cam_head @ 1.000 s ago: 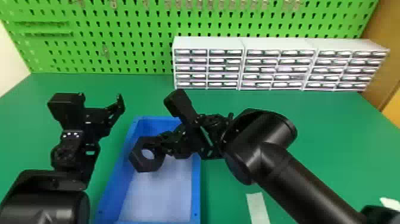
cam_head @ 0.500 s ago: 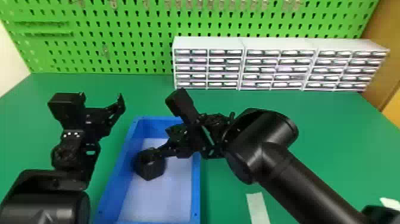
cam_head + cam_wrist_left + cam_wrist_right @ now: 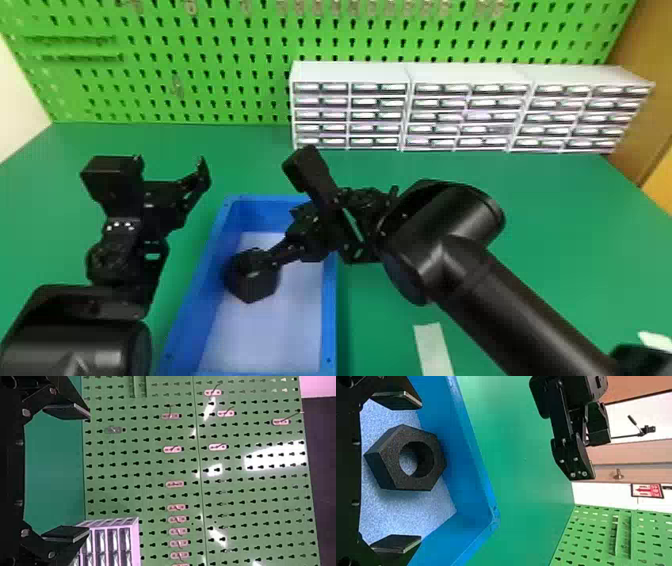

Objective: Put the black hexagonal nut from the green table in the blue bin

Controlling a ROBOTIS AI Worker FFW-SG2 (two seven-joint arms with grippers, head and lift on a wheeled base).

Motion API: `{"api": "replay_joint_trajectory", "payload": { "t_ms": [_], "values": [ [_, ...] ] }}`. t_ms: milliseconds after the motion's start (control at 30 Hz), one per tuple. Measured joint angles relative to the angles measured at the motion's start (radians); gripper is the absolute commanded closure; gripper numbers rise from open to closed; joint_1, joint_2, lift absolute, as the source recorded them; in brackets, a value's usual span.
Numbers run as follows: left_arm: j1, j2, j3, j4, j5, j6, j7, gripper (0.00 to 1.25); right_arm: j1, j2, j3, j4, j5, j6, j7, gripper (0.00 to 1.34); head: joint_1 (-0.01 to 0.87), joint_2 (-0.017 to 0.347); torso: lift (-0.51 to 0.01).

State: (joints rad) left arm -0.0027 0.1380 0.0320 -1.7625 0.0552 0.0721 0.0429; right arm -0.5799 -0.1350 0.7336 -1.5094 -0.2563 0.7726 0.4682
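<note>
The black hexagonal nut (image 3: 386, 460) is inside the blue rectangular bin (image 3: 329, 310), close to a side wall. Around it, the right claw (image 3: 420, 471) stands wide open, gripping nothing; the left claw (image 3: 88, 472), also spread wide and empty, is over the green table (image 3: 550, 200). The release looks done; next, the right claw should lift straight clear without nudging the nut.
</note>
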Motion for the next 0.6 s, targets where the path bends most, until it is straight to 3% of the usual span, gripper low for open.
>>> {"api": "replay_joint_trajectory", "payload": {
  "t_ms": [300, 600],
  "values": [
    [0.002, 0.000, 0.002, 0.000, 0.001, 0.000, 0.000, 0.24, 0.012, 0.000, -0.049, -0.028, -0.001, 0.007, 0.007, 0.11, 0.686, 0.052, -0.097],
    [0.003, 0.000, 0.003, 0.000, 0.002, 0.000, 0.000, 0.24, 0.057, 0.007, -0.198, -0.105, 0.044, 0.009, 0.022, 0.11, 0.686, 0.052, -0.097]
  ]
}}
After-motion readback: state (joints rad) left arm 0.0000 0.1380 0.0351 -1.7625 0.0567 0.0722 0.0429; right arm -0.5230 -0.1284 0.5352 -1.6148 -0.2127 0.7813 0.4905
